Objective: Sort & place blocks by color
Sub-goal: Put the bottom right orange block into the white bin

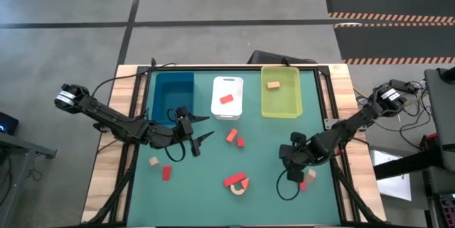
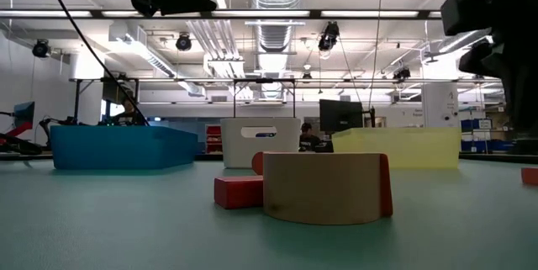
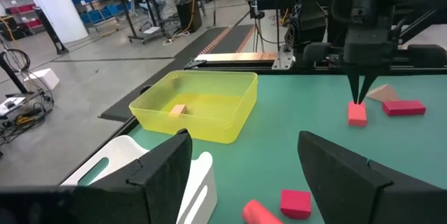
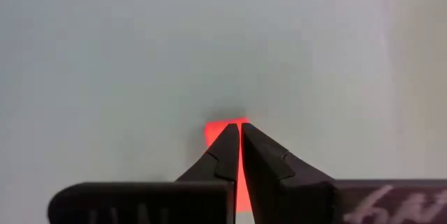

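Red and tan blocks lie scattered on the green table: two red ones at the centre, a tan one and a red one on the left, and a red brick against a tan arch at the near middle. My left gripper hovers open near the blue tray, holding nothing. My right gripper is shut and points straight down over a red block beside a tan block. One red block lies in the white tray, one tan block in the yellow-green tray. My right gripper comes from above with its shut fingertips over the red block. The block sits flat on the table. Whether the tips truly touch it, I cannot tell.
The blue tray, white tray and yellow-green tray stand in a row along the far edge. Open green surface lies between the two arms. Cables run along both table sides.
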You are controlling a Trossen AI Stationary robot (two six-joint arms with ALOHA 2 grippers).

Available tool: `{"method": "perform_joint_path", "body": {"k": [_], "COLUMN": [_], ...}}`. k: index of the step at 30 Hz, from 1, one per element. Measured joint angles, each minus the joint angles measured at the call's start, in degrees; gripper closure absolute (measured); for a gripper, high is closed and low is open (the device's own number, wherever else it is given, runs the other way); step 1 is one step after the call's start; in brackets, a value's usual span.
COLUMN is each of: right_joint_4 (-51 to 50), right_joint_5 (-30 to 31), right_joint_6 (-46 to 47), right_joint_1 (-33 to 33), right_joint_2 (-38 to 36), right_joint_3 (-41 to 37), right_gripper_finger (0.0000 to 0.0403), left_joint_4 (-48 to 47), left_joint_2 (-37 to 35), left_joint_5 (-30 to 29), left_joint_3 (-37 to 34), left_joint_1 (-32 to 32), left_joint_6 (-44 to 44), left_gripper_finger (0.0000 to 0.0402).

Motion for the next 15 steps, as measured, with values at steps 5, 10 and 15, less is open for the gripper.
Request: {"method": "perform_joint_path", "body": {"k": [5, 10, 15], "right_joint_4": [0.11, 0.00, 0.09], "right_joint_5": [-3.63, -3.57, -3.74], "right_joint_6": [0.16, 0.06, 0.61], "right_joint_1": [0.07, 0.05, 0.03], "right_joint_2": [2.45, 5.61, 8.45], "right_joint_3": [0.00, -0.04, -0.04], "right_gripper_finger": [0.0358, 0.0282, 0.0207], "left_joint_4": [0.02, 0.02, 0.02], "left_joint_2": [0.00, 0.00, 0.00], "left_joint_5": [0.00, 0.00, 0.00], "left_joint_3": [0.00, 0.00, 0.00], "left_joint_1": [0.00, -0.03, -0.02], "left_joint_6": [0.02, 0.02, 0.04], "left_gripper_finger": [0.0157, 0.0157, 0.0157]}}
